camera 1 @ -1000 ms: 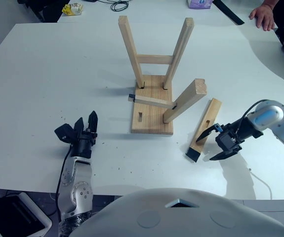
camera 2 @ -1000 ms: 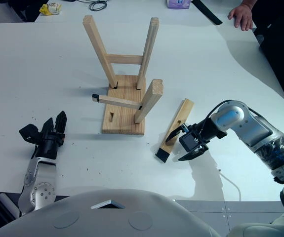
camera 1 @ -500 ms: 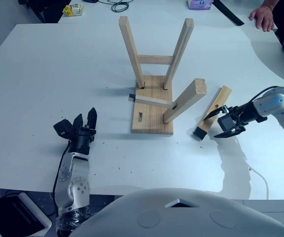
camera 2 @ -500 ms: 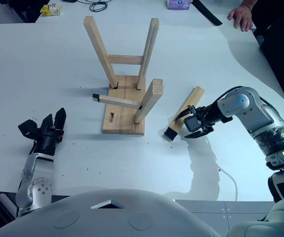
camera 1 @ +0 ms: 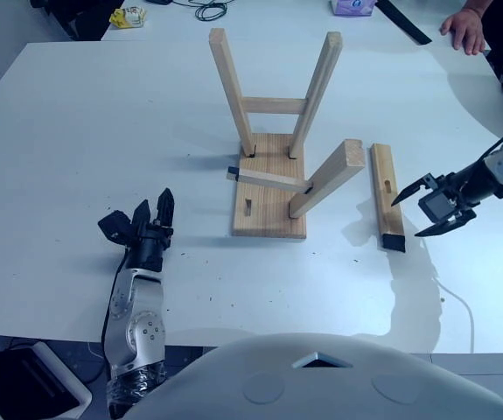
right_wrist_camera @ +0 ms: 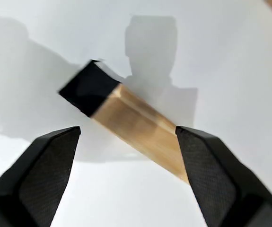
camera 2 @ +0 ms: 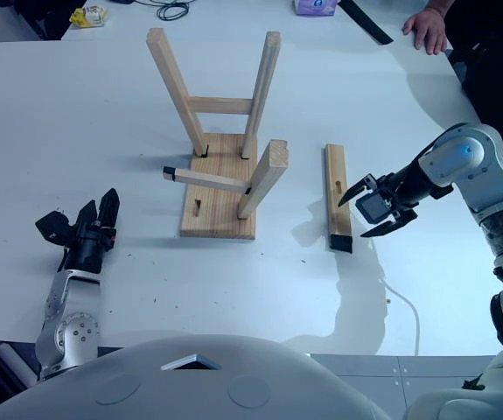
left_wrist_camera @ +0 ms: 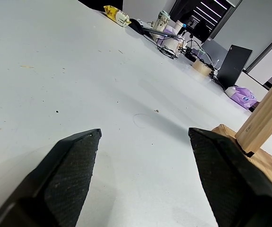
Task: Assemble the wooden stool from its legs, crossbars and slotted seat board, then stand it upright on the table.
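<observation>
Although four legs are on the table (camera 1: 76,131), only two stand straight: the upright legs (camera 1: 232,92) rise side by side from slots at the far end of the one seat board (camera 1: 268,210), which lies flat, and one crossbar (camera 1: 273,106) joins them partway up. A third, the leaning leg (camera 1: 330,178), tilts out over the board's right edge, with a second crossbar (camera 1: 264,178) sticking from it toward the left, its free end in the air. The fourth, the loose leg (camera 1: 385,203), lies flat just right of the board, black cap at its near end. One empty slot (camera 1: 248,206) shows in the board; the leaning leg hides its own foot, so whether it sits in a slot cannot be told.

There are two tools. The right tool (camera 1: 406,218) hangs released, fingers spread, just beside the loose leg's capped end without touching it; its arm is cut off at the picture's edge. The left tool (camera 1: 139,217) rests released near the table's near edge, well apart from the wood.
</observation>
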`<action>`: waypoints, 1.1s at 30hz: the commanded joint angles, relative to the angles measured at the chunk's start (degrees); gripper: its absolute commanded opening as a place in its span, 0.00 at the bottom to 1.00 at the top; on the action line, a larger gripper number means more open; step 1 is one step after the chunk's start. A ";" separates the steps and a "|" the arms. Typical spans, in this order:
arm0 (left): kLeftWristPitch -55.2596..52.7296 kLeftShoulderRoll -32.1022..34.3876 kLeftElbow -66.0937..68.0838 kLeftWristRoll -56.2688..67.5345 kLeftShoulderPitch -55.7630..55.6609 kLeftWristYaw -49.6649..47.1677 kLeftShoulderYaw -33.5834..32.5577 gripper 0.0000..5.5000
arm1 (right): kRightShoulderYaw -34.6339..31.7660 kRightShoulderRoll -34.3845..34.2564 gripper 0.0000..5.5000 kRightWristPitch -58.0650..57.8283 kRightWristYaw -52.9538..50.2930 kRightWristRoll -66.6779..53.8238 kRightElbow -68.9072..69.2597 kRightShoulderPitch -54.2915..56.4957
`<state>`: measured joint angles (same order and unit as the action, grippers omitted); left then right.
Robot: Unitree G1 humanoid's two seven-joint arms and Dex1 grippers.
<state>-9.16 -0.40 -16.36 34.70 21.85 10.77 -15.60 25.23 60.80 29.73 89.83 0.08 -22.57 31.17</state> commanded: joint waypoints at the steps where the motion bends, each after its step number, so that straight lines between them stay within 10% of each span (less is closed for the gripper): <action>1: 0.14 0.08 0.92 -0.25 -0.14 0.23 -0.29 0.62 | -6.17 -2.89 0.68 -21.69 -7.07 -4.31 4.90 -1.50; 14: 0.98 -0.41 1.92 -0.32 0.64 0.52 -1.07 0.62 | -30.53 -34.27 0.68 -100.09 -53.80 -3.19 40.29 -13.50; 33: -1.84 3.58 5.86 -0.41 -5.32 1.80 -1.49 0.62 | -38.11 -59.08 0.68 -108.20 -83.99 7.75 47.39 -17.28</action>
<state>-10.14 2.10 -11.20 34.62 17.98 12.09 -17.32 -12.22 2.66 -77.00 6.85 8.77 26.00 14.69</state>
